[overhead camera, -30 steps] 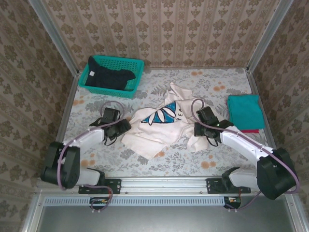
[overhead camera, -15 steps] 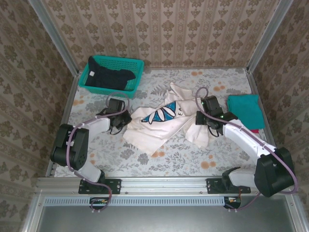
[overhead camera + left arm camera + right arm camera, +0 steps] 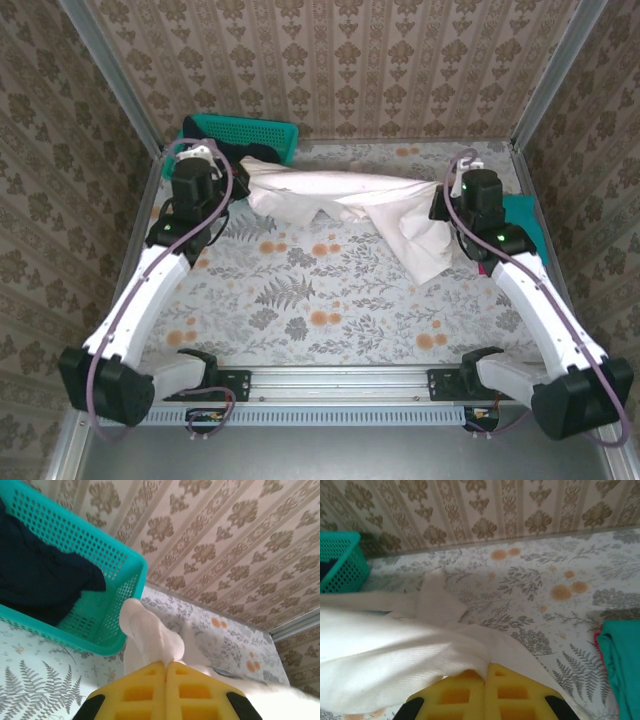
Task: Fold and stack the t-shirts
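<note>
Damask wallpaper closes three sides of a counter (image 3: 330, 300) covered in a leafy floral print. From overhead, at about 11 o'clock on that surface, a teal mesh basket (image 3: 262, 133) stands against the back wall, partly behind the left arm. The left wrist camera gives the plainer look inside it, where the dark navy t-shirt (image 3: 40, 580) lies heaped.

The left end effector (image 3: 165, 666) is raised just at 5 o'clock of the basket. Its yellow pads (image 3: 142, 692) are pressed together on a bunched corner of the cream-white t-shirt (image 3: 350, 192). The overhead camera gives that shirt's whole span, where each wrist camera catches the end it holds. It hangs as a long sagging band across the 12 o'clock half of the counter, with a loose flap drooping at its right end. Whether the flap's tip touches the counter I cannot tell.

The right end effector (image 3: 485, 669), at about 2 o'clock, is likewise clamped shut on cream cloth, which drapes over it in the right wrist view. Just at 3 o'clock of it the teal t-shirt (image 3: 522, 222) lies folded flat on the counter. The right wrist view shows a thin red edge (image 3: 596, 641) along its near side.
</note>
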`<state>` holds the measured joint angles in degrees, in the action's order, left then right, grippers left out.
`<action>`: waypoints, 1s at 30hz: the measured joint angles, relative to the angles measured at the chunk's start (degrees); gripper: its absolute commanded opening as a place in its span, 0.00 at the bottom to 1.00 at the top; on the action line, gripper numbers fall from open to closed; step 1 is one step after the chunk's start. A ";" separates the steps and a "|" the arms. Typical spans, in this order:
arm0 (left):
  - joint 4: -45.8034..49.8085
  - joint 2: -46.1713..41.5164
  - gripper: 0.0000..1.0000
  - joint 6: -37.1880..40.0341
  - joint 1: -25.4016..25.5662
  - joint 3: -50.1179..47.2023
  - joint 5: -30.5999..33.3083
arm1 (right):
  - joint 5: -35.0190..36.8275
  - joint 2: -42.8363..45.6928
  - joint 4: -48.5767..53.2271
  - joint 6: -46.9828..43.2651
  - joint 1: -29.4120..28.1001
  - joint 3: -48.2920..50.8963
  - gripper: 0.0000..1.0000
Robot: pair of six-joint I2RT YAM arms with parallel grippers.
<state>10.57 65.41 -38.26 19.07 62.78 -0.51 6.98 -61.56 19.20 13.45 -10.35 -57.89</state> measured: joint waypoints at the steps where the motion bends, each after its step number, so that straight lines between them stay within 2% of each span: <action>1: 0.70 -1.31 0.00 0.22 -0.02 -0.31 0.42 | -0.17 1.33 0.15 0.09 0.35 0.52 0.00; 11: 7.65 -1.95 0.00 0.59 -0.48 -0.50 0.50 | -4.70 4.63 2.14 1.07 0.98 1.44 0.02; 14: 7.63 0.79 0.00 0.59 -2.08 -0.52 -0.26 | -5.92 1.38 1.46 0.79 1.11 1.64 0.03; 18: 6.51 8.44 0.01 0.55 -4.33 -1.33 -1.81 | -6.91 -8.09 -1.33 0.37 1.16 3.10 0.03; 20: 6.10 12.66 0.05 0.55 -4.98 -1.38 -2.60 | -7.08 -13.18 -2.73 0.37 1.27 3.43 0.03; 21: 5.64 14.97 0.11 0.57 -5.22 -1.38 -2.95 | -7.08 -15.82 -3.48 0.37 1.33 3.43 0.03; 23: 4.85 18.95 0.29 0.66 -5.38 -1.25 -3.63 | -7.06 -19.80 -5.35 0.39 1.49 3.41 0.03; 26: 3.52 22.80 0.64 0.48 -5.51 -1.09 -4.90 | -7.23 -24.52 -6.51 0.42 1.66 2.64 0.03; 28: 2.95 22.80 0.80 0.55 -5.09 -1.22 -4.42 | -7.45 -25.73 -6.75 0.39 1.70 2.08 0.03; 30: 2.29 20.63 0.88 1.03 -3.80 -2.19 -2.32 | -7.45 -25.62 -6.97 0.37 1.73 1.77 0.03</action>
<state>12.86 86.04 -37.23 15.27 60.60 -2.83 -0.47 -87.18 12.23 13.82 -8.62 -56.12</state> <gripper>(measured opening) 0.805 0.042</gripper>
